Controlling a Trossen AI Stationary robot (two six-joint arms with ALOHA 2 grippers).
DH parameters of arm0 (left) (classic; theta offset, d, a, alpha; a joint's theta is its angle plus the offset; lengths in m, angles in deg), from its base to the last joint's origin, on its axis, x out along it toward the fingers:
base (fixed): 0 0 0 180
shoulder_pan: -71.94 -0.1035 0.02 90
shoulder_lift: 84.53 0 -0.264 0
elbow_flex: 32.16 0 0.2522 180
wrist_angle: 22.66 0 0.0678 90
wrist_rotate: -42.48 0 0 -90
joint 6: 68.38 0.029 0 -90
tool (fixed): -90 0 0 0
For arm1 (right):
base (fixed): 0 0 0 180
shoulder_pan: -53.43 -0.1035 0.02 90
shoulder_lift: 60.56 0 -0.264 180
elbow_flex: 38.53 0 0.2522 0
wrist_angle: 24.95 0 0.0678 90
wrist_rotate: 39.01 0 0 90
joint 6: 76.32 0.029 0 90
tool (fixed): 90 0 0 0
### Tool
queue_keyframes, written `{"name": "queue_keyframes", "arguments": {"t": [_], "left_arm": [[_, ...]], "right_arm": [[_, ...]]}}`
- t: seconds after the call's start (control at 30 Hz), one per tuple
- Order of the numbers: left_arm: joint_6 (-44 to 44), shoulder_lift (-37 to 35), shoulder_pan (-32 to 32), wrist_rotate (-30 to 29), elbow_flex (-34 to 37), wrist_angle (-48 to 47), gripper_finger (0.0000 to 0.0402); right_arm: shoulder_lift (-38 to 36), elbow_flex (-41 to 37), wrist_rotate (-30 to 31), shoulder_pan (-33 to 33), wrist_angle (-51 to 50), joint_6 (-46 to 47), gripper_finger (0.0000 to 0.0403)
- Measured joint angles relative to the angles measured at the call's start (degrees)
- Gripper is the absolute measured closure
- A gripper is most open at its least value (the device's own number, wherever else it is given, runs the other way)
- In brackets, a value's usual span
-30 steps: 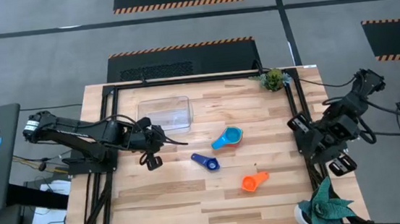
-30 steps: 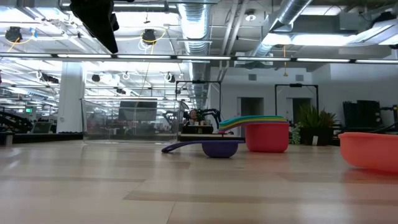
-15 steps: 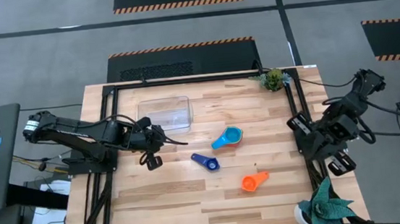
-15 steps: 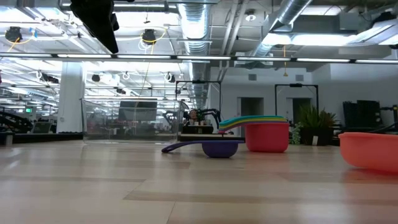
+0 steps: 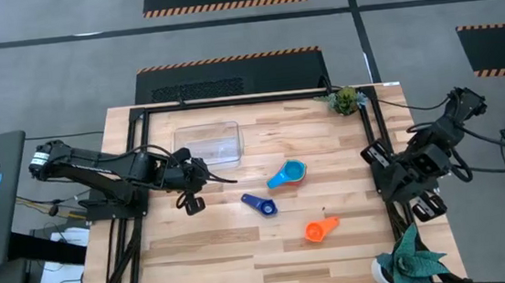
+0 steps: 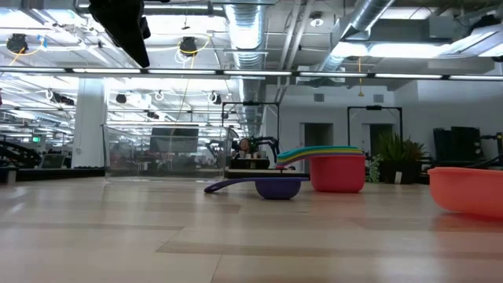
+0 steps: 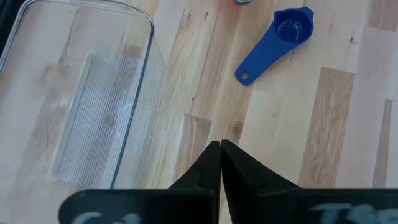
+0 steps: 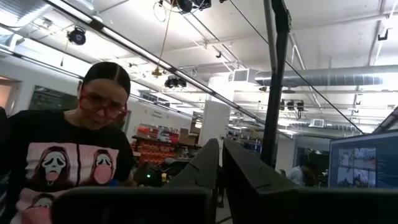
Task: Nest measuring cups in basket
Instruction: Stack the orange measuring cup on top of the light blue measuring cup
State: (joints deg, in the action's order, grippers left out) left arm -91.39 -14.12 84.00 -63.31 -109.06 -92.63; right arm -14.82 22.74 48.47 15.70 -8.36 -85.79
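The clear basket [image 5: 208,143] lies empty on the wooden surface [image 5: 245,261], near its far left corner. The left tool [image 5: 190,189] hovers just beside the basket's near edge, its fingers [image 7: 211,163] clenched together on nothing. A dark blue measuring cup [image 5: 261,204] lies past the basket toward the middle of the surface. Farther from the basket, a nested stack of cups [image 5: 287,173] with a light blue one on top sits beside the dark blue cup. An orange cup [image 5: 319,230] lies farthest from the basket, nearer the front edge. The right tool [image 5: 426,205] waits off the surface's right side, well apart from the basket, fingers [image 8: 208,163] slightly open; a person [image 8: 68,155] shows beyond it.
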Motion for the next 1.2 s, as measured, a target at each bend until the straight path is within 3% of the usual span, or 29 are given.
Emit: {"name": "queue_keyframes", "arguments": {"t": [0.4,0.87,1.2], "left_arm": [[0.0,0.0,0.0,0.0,0.0,0.0,0.0402],[-0.1,0.0,0.0,0.0,0.0,0.0,0.0401],[0.0,0.0,0.0,0.0,0.0,0.0,0.0401]], "right_arm": [[0.0,0.0,0.1,0.0,-0.1,0.0,0.0332],[0.2,0.0,0.1,0.0,-6.0,3.4,0.0268],[4.1,0.0,10.6,0.0,-10.1,8.3,0.0258]]}}
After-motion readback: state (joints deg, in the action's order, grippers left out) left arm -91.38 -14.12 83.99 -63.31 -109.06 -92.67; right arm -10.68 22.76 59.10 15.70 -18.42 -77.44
